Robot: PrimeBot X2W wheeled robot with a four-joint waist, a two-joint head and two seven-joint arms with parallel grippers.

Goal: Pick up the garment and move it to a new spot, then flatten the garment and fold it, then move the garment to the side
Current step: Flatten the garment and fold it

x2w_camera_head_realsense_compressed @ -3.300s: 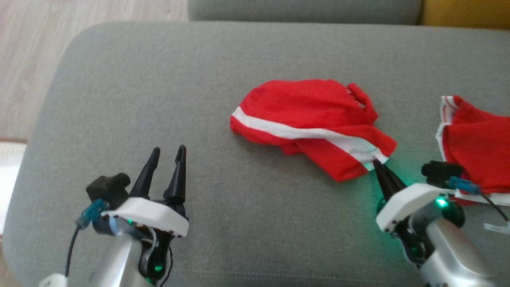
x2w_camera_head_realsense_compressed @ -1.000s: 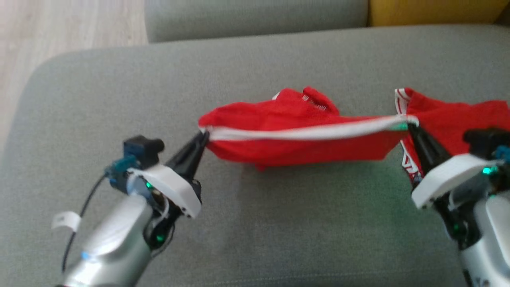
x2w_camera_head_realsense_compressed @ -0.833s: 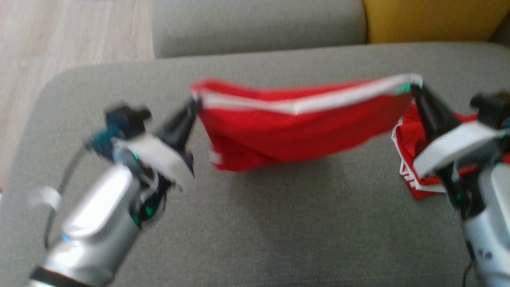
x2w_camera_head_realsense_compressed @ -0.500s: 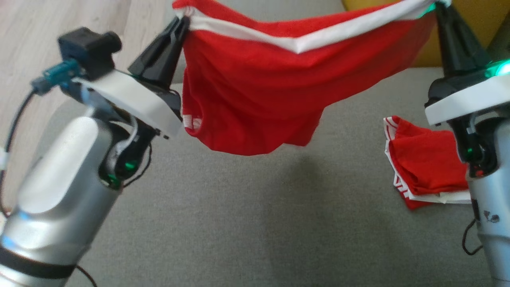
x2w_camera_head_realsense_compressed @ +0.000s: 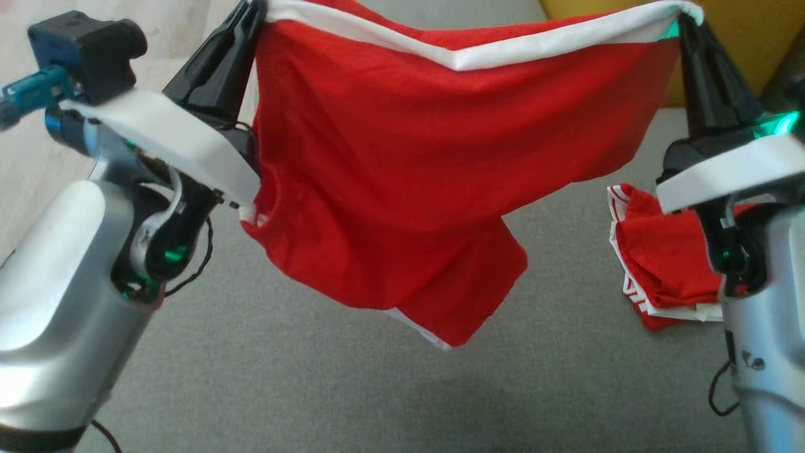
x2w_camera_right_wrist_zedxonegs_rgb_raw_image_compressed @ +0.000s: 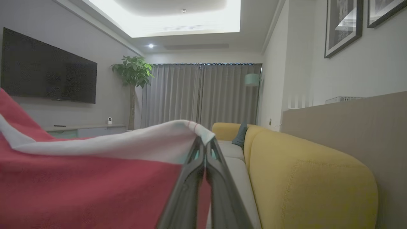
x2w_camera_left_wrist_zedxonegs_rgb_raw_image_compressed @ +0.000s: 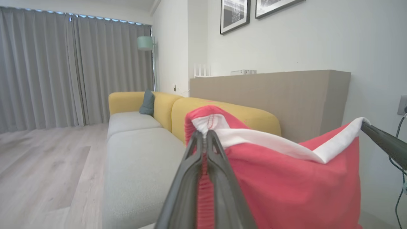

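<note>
Cloth, bright red, hangs in the air between the two robot arms. It is the garment [x2w_camera_head_realsense_compressed: 402, 163], and it has a white band [x2w_camera_head_realsense_compressed: 503, 53] along its top edge. The left gripper [x2w_camera_head_realsense_compressed: 253, 9] is pinched tight on the left end of that band. The right gripper [x2w_camera_head_realsense_compressed: 683, 24] is pinched tight on the right end. Both pairs of long dark fingers point up, and each pair has a bit of cloth squeezed between its tips. The band runs from one gripper to the other and dips a little in the middle. Under it the red cloth hangs loose like a bag. One corner droops lowest, with a thin white edge at its tip. The garment is up over the grey sofa seat [x2w_camera_head_realsense_compressed: 302, 390], and a soft shadow lies on the seat below it. Near the right arm, another red garment [x2w_camera_head_realsense_compressed: 666, 264] with white trim lies on the seat in a small folded pile, apart from the hanging one. A yellow sofa back [x2w_camera_right_wrist_zedxonegs_rgb_raw_image_compressed: 302, 178] stands behind the seat, on the far side of the held cloth.
</note>
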